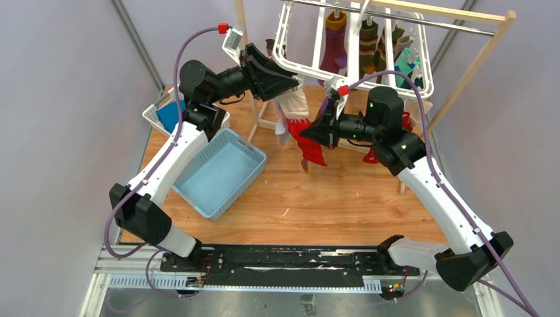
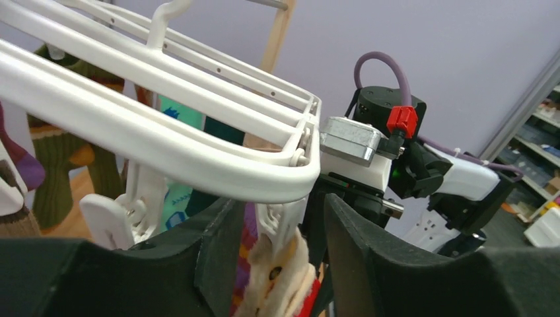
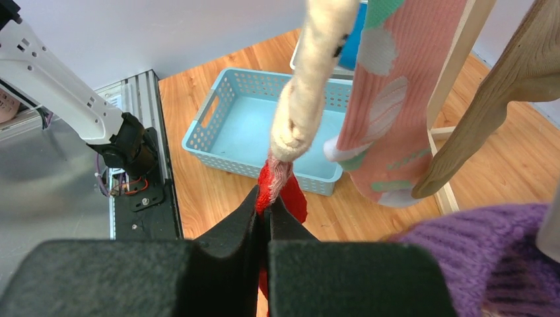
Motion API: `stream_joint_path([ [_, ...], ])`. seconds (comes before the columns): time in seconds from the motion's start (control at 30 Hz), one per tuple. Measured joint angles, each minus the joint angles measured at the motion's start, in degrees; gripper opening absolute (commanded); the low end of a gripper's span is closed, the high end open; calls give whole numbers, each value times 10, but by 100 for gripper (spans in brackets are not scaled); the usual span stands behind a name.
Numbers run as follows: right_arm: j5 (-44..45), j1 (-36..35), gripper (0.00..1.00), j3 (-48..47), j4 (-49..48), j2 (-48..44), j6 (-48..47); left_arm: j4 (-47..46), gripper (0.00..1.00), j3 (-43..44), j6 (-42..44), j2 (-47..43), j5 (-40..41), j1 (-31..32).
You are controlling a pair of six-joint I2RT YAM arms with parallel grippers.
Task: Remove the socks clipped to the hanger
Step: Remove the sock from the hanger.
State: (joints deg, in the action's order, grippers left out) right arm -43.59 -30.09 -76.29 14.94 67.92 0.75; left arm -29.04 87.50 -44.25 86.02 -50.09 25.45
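The white hanger (image 1: 354,66) hangs from the wooden rack with several socks clipped under it. In the left wrist view my left gripper (image 2: 280,211) is open just under the hanger's near rail (image 2: 198,165). Its jaws stand on either side of a white clip (image 2: 285,221) that holds a cream sock (image 2: 280,274). From above, the left gripper (image 1: 292,80) is at the hanger's near left corner. My right gripper (image 3: 266,198) is shut on the red lower part of the cream sock (image 3: 305,99). The red part (image 1: 312,150) droops from the right gripper (image 1: 305,134).
A light blue basket (image 1: 191,178) lies on the wooden table left of centre. A white basket (image 1: 152,113) holds a blue cloth behind it. A pink patterned sock (image 3: 389,99) and a purple sock (image 3: 475,257) hang close to the right gripper. The rack's wooden legs (image 3: 462,59) stand nearby.
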Motion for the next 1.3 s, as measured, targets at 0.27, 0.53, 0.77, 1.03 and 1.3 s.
stream_joint_path([
  [0.27,-15,0,0,0,0,-5,-2,-91,63,-3,-65,17,-37,-10],
  [0.53,-66,0,0,0,4,-9,-20,-113,67,3,-82,59,-56,-10],
  [0.77,-85,0,0,0,13,-9,-31,-224,52,9,-168,100,-83,-10],
  [1.03,-87,0,0,0,22,-9,-38,-299,39,9,-231,101,-103,-10],
  [1.3,-87,0,0,0,28,-9,-39,-318,29,9,-253,101,-106,-10],
])
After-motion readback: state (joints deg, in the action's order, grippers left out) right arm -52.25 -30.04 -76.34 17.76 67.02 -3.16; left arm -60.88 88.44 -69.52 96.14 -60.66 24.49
